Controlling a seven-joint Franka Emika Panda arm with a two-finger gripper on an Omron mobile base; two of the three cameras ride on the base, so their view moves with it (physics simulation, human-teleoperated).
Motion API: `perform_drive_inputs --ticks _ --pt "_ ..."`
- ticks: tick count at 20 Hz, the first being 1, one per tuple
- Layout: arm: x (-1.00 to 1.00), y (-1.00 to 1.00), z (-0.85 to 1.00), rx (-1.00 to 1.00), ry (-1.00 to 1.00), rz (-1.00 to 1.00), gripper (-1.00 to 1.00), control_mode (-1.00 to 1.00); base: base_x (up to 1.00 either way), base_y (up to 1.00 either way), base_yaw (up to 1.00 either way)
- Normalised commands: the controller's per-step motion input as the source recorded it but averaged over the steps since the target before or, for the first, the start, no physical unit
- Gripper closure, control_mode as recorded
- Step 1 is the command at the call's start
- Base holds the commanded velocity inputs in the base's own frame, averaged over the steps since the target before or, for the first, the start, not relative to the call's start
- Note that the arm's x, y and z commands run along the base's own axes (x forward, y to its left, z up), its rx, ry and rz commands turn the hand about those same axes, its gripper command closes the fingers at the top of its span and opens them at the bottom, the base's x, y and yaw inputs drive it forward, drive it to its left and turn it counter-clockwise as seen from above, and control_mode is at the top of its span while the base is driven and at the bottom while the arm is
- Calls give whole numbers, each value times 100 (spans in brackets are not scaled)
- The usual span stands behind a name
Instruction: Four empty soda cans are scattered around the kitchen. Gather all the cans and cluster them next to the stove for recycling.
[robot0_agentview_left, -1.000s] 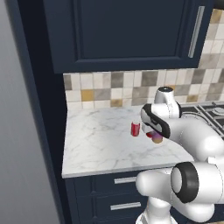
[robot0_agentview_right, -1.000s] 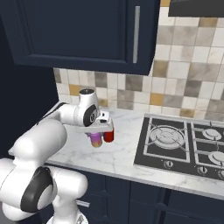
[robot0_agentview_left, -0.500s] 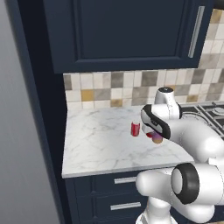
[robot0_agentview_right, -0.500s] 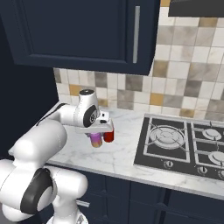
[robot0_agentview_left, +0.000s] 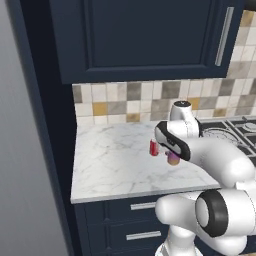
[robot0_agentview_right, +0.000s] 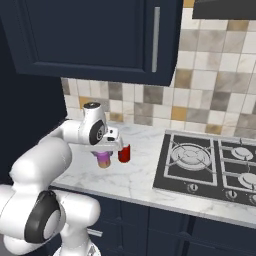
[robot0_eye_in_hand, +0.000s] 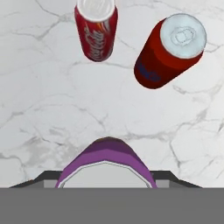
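Note:
My gripper (robot0_agentview_right: 104, 151) is shut on a purple-pink soda can (robot0_agentview_right: 103, 160) with an orange lower band, held upright low over the marble counter (robot0_agentview_right: 135, 177); I cannot tell whether it touches the counter. In the hand view the same purple can (robot0_eye_in_hand: 105, 162) sits at the bottom, and two red soda cans (robot0_eye_in_hand: 96, 30) (robot0_eye_in_hand: 168, 52) with silvery tops stand on the marble just beyond it. One red can (robot0_agentview_right: 124, 153) stands right beside the gripper (robot0_agentview_left: 172, 156), a short way left of the stove (robot0_agentview_right: 205, 165). From the left base view, a red can (robot0_agentview_left: 154, 147) and the purple can (robot0_agentview_left: 173, 159) show by the hand.
Navy wall cabinets (robot0_agentview_left: 145, 37) hang above the counter, with mosaic tile (robot0_agentview_right: 150, 107) behind it. A tall dark panel (robot0_agentview_left: 55, 150) bounds the counter on the left. Bare marble (robot0_agentview_left: 110, 165) stretches left of the cans. Navy drawers (robot0_agentview_left: 130, 220) run below.

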Motion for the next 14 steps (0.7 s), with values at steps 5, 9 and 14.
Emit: perform_drive_inputs --ticks 5,9,14 --pt "34 25 -18 0 0 -8 100 -100 0 0 0" --pt "41 10 -25 7 3 -7 100 -100 0 0 0" --pt "29 6 -22 7 5 -4 100 -100 0 0 0"
